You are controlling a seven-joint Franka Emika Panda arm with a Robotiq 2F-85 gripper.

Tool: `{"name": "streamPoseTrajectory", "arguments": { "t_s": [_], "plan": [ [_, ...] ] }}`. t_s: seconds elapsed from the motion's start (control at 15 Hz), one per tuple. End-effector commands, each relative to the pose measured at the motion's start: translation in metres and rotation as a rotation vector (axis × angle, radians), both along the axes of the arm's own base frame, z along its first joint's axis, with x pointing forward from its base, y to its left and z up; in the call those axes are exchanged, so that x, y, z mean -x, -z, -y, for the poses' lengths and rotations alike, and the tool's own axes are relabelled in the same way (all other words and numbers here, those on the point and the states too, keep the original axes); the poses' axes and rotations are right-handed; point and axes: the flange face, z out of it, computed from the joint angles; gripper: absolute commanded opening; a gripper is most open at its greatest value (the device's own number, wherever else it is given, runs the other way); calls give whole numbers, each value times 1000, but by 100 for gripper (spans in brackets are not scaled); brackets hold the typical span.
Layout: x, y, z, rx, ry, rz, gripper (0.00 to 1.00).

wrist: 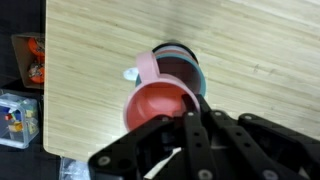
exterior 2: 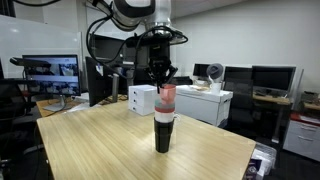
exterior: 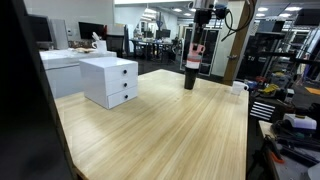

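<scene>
A tall stack of cups stands on the wooden table (exterior 2: 110, 140), with a black cup (exterior 2: 163, 135) at the bottom and a red cup (exterior 2: 167, 96) on top. In the wrist view the red cup (wrist: 152, 106) sits over a pink cup (wrist: 150, 66) and a light blue rim (wrist: 201, 78). My gripper (wrist: 188, 122) comes straight down from above and is shut on the red cup's rim, one finger inside and one outside. Both exterior views show the gripper (exterior 2: 160, 75) over the cup stack (exterior: 191, 66). I cannot tell whether the red cup is lifted free of the stack.
A white three-drawer unit (exterior: 110, 80) stands on the table, also seen behind the stack as the drawer unit (exterior 2: 143, 98). Off the table's edge lie an orange packet (wrist: 30, 60) and a clear box (wrist: 18, 115). A small white object (exterior: 238, 88) lies near the edge.
</scene>
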Motion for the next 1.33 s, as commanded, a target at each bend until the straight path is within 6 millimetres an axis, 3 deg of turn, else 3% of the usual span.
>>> {"name": "streamPoseTrajectory", "arguments": {
  "t_s": [0.0, 0.4, 0.47, 0.53, 0.93, 1.2, 1.27],
  "plan": [
    [-7, 5, 0, -18, -35, -6, 5],
    [-10, 20, -2, -21, -40, -35, 5],
    [-10, 19, -1, -20, -39, -35, 31],
    [-10, 18, -1, -21, -37, -35, 32],
    [-3, -4, 5, -23, -17, 3, 73],
    [9, -24, 22, -25, 49, 53, 98],
    [17, -29, 28, -31, 82, 73, 100]
  ]
}}
